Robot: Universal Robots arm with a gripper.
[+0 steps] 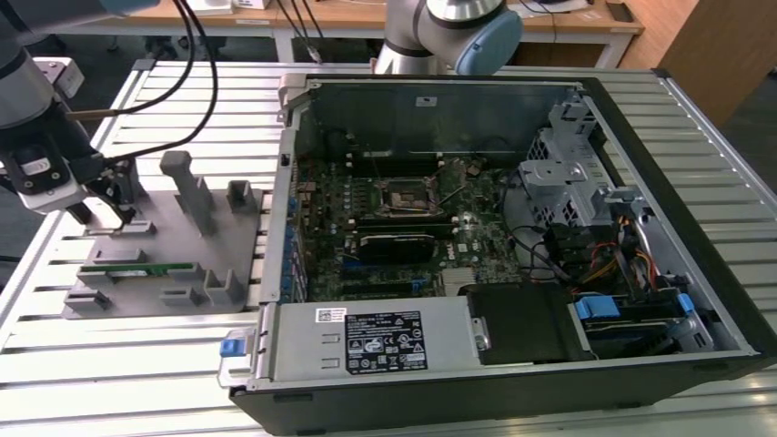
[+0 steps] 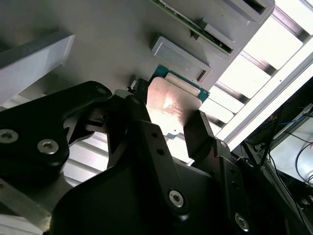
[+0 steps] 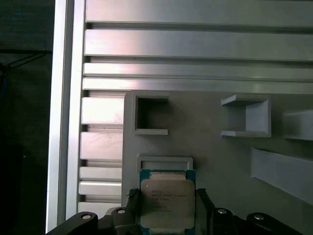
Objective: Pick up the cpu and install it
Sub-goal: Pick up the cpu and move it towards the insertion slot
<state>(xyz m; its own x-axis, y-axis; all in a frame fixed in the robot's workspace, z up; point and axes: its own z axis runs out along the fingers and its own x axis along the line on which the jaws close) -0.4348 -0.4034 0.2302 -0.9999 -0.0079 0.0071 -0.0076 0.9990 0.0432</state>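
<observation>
Silver-grey jointed robot arm (image 1: 22, 96), wrist lowered, black two-finger gripper (image 1: 104, 206) pointing down, fingers (image 2: 141, 117) clamped on opposite edges of flat silvery square cpu (image 3: 166, 196).

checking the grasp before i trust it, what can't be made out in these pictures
Second wrist view: the cpu's near half, behind the gripper shut on it.
Both wrist views: whether the cpu rests on the grey tray or hangs clear; its top hides the underside.
Exterior view: the motherboard socket's state, too small.
</observation>
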